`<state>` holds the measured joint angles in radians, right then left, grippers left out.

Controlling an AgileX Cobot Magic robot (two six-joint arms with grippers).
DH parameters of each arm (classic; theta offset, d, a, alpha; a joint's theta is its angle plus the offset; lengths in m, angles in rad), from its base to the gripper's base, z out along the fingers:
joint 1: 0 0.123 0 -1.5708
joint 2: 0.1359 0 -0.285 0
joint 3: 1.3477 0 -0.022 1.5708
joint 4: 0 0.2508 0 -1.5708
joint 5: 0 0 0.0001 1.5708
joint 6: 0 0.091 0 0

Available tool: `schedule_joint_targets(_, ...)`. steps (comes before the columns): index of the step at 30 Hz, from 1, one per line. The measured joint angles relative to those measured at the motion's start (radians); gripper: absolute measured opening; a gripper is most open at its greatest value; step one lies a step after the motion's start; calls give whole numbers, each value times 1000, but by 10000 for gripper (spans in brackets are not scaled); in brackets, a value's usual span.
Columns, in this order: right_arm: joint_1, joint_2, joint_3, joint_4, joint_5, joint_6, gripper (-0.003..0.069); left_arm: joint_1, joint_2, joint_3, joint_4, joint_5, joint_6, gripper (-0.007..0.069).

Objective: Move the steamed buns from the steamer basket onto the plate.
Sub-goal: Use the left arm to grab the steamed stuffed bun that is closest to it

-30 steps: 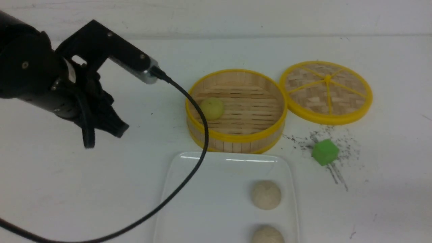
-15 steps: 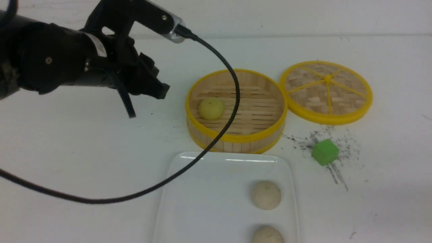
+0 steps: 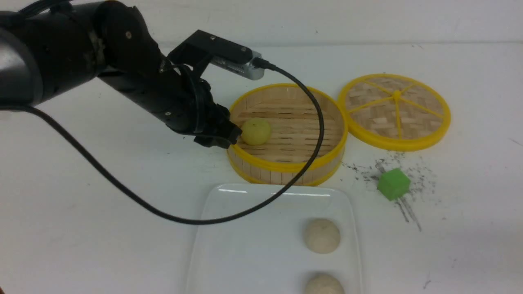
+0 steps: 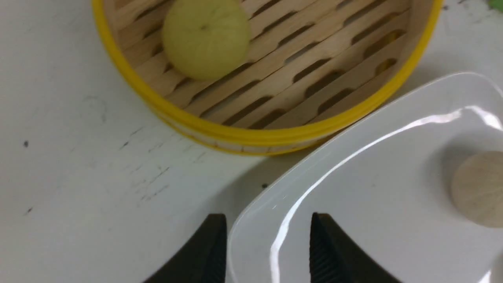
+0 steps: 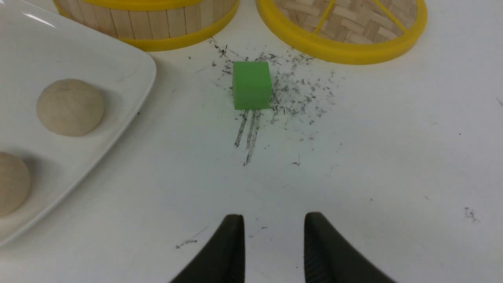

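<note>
One pale yellow-green bun (image 3: 256,131) lies at the left of the steamer basket (image 3: 286,165); it also shows in the left wrist view (image 4: 206,37). Two beige buns (image 3: 322,235) (image 3: 324,284) sit on the right side of the white plate (image 3: 237,245). My left gripper (image 3: 222,136) is open and empty above the basket's left rim, just left of the yellow-green bun. In the left wrist view the left gripper (image 4: 267,221) hangs over the plate's edge (image 4: 353,188). My right gripper (image 5: 274,219) is open and empty over bare table, short of the green cube (image 5: 251,84).
The flat woven lid (image 3: 395,111) lies right of the basket. A green cube (image 3: 393,184) sits among dark scuff marks right of the plate. The left arm's black cable (image 3: 286,188) loops over the basket and the plate's far edge.
My left arm has swung from the table's left side to the right and down to the basket's left rim, its cable trailing over the basket. Buns, plate and cube have not moved.
</note>
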<state>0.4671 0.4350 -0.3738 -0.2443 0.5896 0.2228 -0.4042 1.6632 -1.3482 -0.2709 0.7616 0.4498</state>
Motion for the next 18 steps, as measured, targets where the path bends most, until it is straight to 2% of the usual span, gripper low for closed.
schedule_joint_targets(4,0,0,0,0,0,0,242,0,0,0,-57,18,36,321)
schedule_joint_targets(12,0,0,0,1,0,0,242,0,0,0,-124,92,36,333)
schedule_joint_targets(15,0,0,0,4,1,0,242,0,0,0,-124,94,68,370)
schedule_joint_targets(18,0,0,0,12,1,0,242,0,0,0,-124,88,91,448)
